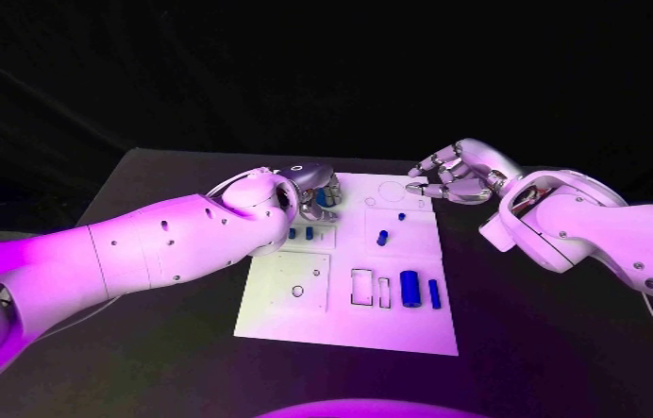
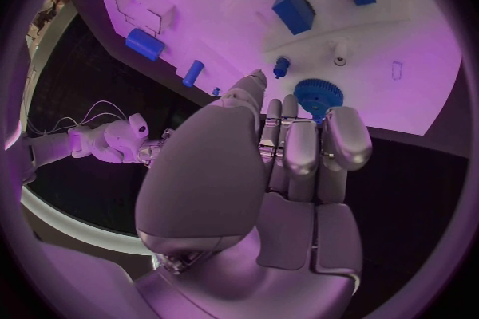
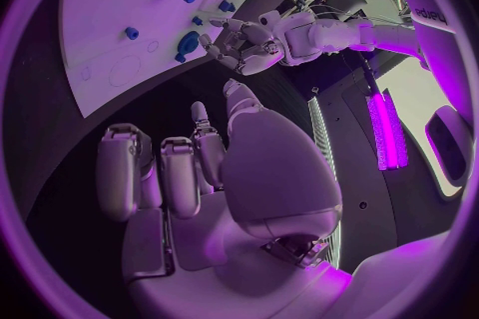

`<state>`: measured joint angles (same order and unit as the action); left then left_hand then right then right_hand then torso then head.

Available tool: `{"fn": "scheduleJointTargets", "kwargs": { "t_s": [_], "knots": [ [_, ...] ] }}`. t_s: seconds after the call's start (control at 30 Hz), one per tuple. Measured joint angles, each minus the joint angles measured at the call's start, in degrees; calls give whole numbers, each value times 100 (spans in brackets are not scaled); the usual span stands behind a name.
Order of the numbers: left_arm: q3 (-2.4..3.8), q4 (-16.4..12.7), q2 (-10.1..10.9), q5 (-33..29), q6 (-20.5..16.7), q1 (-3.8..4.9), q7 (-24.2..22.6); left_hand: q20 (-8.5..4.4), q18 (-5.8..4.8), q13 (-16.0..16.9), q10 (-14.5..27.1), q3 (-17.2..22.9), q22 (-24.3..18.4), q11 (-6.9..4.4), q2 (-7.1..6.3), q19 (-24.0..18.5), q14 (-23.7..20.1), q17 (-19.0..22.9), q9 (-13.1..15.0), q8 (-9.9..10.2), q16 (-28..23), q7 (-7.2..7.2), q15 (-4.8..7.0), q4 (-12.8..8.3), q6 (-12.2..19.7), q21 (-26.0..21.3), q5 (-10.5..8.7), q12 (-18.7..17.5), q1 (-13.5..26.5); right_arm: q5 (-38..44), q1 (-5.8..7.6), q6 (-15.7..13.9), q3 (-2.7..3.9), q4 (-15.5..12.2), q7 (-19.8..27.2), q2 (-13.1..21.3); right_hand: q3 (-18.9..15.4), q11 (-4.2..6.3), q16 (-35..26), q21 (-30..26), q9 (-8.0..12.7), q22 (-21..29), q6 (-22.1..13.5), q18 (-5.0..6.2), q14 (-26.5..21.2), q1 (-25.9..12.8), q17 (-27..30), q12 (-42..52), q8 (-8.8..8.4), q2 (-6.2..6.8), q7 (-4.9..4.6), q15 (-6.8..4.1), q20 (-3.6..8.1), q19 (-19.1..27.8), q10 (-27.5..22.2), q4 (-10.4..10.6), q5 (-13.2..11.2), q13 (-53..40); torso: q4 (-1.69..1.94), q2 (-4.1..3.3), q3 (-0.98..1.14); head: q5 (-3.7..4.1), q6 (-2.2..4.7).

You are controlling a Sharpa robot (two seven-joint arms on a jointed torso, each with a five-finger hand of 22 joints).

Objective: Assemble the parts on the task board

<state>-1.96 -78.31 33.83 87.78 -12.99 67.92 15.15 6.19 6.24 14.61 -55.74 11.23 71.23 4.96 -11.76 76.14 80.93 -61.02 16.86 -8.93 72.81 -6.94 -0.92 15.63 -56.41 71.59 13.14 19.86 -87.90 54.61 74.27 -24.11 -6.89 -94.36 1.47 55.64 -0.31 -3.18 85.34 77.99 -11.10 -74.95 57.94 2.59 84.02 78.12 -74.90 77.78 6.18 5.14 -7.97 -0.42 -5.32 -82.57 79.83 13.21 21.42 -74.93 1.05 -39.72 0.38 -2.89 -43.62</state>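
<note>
The white task board (image 1: 341, 319) lies mid-table. My left hand (image 1: 316, 192) hangs over its far left corner, fingertips (image 2: 299, 124) on a blue gear (image 2: 318, 96) that sits against the board; the thumb stands a little aside. The gear (image 3: 187, 44) also appears at that hand (image 3: 244, 44) in the right wrist view. My right hand (image 1: 456, 175) hovers above the far right corner, fingers (image 3: 164, 171) loosely bent and holding nothing. Loose blue parts lie on the board: a thick cylinder (image 1: 410, 283), a thin rod (image 1: 434, 293), a small peg (image 1: 382, 238) and two blocks (image 2: 294, 9).
Outlined recesses (image 1: 362, 286) mark the board's near half. A small ring hole (image 1: 298, 292) sits in the near left panel. Black table (image 1: 163, 361) surrounds the board on all sides. My left forearm (image 1: 150, 248) slants across the table's left part.
</note>
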Motion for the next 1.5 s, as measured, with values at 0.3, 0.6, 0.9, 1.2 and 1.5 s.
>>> {"fn": "scheduleJointTargets", "kwargs": {
  "t_s": [0.3, 0.6, 0.9, 1.2, 1.5],
  "knots": [
    [0, 225, -144, 140, 181, -24, 94, -15, -72, -109, -59, 2, 148, 24, 37, 98, 53, -51, -75, 48, 94, 3, 13, -2, -104, 143, 0, -58, -37, 0, -1, -5, 0, -1, 2, 0, 0, 0, 0, 0, 1, 0, 0, 0, 0, 0, -5, 0, 0, 0, 0, 0, 0, 0, 0, 0, 0, 0, -7, 2, 4, -7, 0],
    [1, 284, -213, 162, 259, -34, 93, -29, -88, -224, -271, 94, 279, -46, 90, 172, 102, -79, -158, 79, 158, 32, 62, -24, -218, 267, 0, -144, -90, 0, -2, -8, 0, -5, 4, 0, 0, 0, 0, 0, 1, 1, 0, 0, 0, 0, -4, 0, 0, 0, 0, 0, 0, 0, 0, 0, 0, 0, -1, 2, 5, 12, 1],
    [-1, 345, -273, 150, 310, -61, 65, -77, -88, -358, -515, 346, 372, -85, 187, 220, 143, -78, -233, 144, 217, 41, 103, -56, -348, 342, 0, -302, -233, 0, -2, -9, 0, -8, 5, 0, 0, -5, 0, 0, -3, 2, 0, 0, 0, 0, -3, 0, 0, 0, 0, 0, 0, -1, -37, 0, 22, 1, 0, 4, 4, 15, 3],
    [-2, 392, -312, 118, 386, -83, 28, -98, -88, -565, -814, 715, 372, -94, 241, 240, 142, -69, -324, 256, 273, 23, 102, -174, -534, 382, 0, -673, -287, 0, -2, -8, 0, -10, 5, -1, 0, -5, 0, 0, -3, 2, 0, 0, 0, 0, -3, 1, 0, 0, 0, 0, 0, 0, -37, 0, 54, 1, -2, 4, 3, 20, 4],
    [5, 451, -339, 94, 460, -88, 12, -98, -88, -683, -966, 864, 371, -85, 195, 240, 142, -28, -396, 351, 307, -10, 102, -261, -583, 387, 0, -939, -240, 0, -2, -8, 0, -16, 5, 2, 0, -5, 0, 0, -3, 3, 0, 0, 0, 0, -3, 1, 0, 0, 0, 0, -1, -1, -36, 0, 89, 1, -2, 4, 4, 30, -3]
  ]
}}
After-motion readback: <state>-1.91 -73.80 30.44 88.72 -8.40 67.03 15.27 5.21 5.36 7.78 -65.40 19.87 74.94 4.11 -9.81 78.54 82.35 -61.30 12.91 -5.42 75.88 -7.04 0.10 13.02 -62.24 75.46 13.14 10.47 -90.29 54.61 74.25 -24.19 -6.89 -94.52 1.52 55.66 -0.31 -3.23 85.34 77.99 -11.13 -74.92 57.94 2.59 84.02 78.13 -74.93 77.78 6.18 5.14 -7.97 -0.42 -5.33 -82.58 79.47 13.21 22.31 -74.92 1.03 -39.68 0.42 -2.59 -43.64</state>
